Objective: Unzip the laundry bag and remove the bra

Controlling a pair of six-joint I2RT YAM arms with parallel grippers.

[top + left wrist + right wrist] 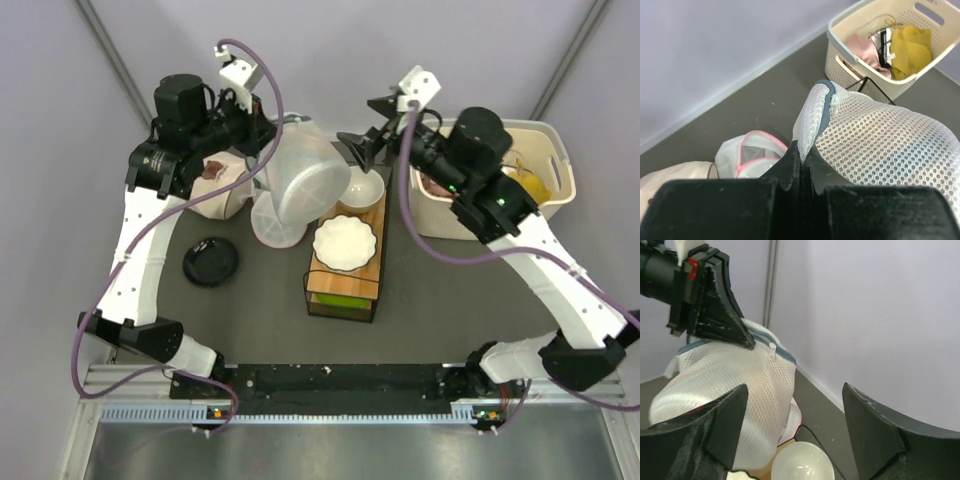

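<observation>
1. The left gripper point(800, 152) has its jaws pressed together on a fold of mesh at the rim of the laundry bag point(880, 145), just beside the grey trim point(826, 102). It holds the bag raised and tilted above the table point(260, 290).
2. The right gripper point(795, 390) is spread wide with nothing in it. It faces the bag from just beside it.
3. The zip pull point(772, 351) appears as a small pale tab on the trim, just beside the left gripper's fingertips and on the side facing the right gripper.
4. Judged step: drawing the right gripper back from the bag, which the left gripper now holds. The right gripper should later close squarely on the tab alone, not on mesh. It should then draw along the trim's curve while the left pinch holds the rim taut, so the slider does not bunch the fabric.
5. The bra cannot be made out. Only a faint warm tint shows through the mesh, so it is presumably inside the bag.
6. The left arm rises along the table's left side with its elbow bowed outward and its wrist turned inward toward the centre.
7. The right arm arcs in from the right, passing in front of the basket point(860, 75). Its wrist points left, above the white bowl point(802, 462).
</observation>
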